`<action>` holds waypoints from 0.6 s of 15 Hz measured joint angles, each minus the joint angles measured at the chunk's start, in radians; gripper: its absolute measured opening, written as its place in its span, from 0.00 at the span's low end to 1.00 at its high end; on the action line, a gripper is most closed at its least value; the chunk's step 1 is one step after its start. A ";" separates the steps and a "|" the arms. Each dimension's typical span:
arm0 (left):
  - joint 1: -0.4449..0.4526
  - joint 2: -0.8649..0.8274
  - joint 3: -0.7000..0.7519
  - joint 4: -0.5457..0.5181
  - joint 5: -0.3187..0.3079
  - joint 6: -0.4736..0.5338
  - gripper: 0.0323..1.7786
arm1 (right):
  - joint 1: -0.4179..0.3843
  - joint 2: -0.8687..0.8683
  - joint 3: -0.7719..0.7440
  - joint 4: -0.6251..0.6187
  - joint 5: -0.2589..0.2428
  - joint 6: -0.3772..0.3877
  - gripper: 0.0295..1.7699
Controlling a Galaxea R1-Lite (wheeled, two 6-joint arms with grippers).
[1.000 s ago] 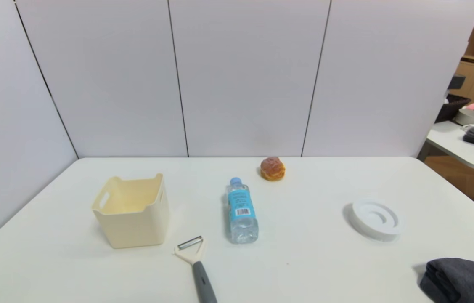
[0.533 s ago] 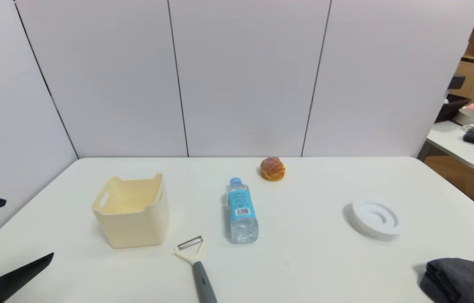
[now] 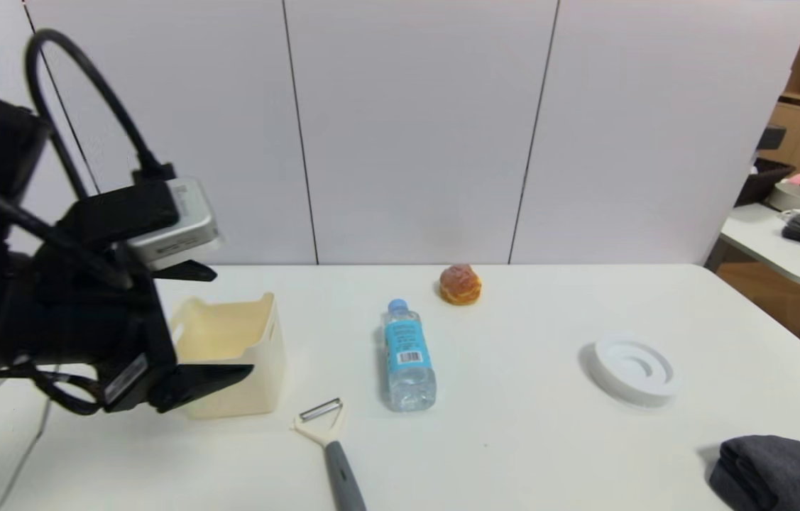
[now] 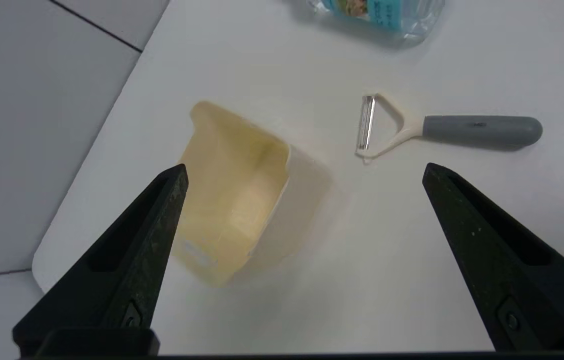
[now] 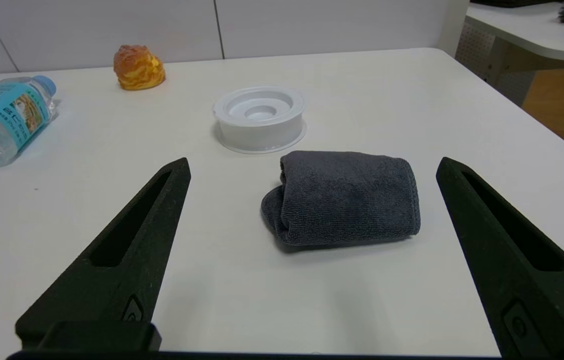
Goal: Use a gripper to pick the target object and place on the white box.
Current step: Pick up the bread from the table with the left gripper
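Observation:
The target object, a golden-brown cream puff (image 3: 461,284), sits near the table's far edge, also seen in the right wrist view (image 5: 138,67). The white box (image 3: 258,392) stands upright at the left and holds nothing (image 4: 302,200). My left gripper (image 3: 233,321) hangs open above and in front of the box, partly hiding it, with nothing between its fingers (image 4: 304,169). My right gripper (image 5: 313,162) is open and low at the near right, facing a rolled towel, and is outside the head view.
A clear blue-labelled bottle (image 3: 407,358) lies between the box and the cream puff. A peeler (image 3: 329,433) lies near the front, a white ringed disc (image 3: 634,369) at the right, and a grey rolled towel (image 3: 776,472) at the near right corner.
My left arm has come up from the lower left edge partly into view and now hangs over the box, still open. Nothing on the table has moved.

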 joint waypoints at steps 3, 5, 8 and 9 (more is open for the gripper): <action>-0.072 0.163 -0.103 -0.003 0.000 -0.004 0.95 | 0.000 0.000 0.000 0.000 0.000 0.000 0.96; -0.106 0.269 -0.170 -0.006 0.000 -0.005 0.95 | 0.000 0.000 0.000 0.000 0.000 0.000 0.96; -0.144 0.437 -0.309 -0.008 -0.003 -0.005 0.95 | 0.000 0.000 0.000 0.000 0.000 0.000 0.96; -0.152 0.493 -0.365 -0.009 -0.003 -0.005 0.95 | 0.000 0.000 0.000 0.000 0.000 0.000 0.96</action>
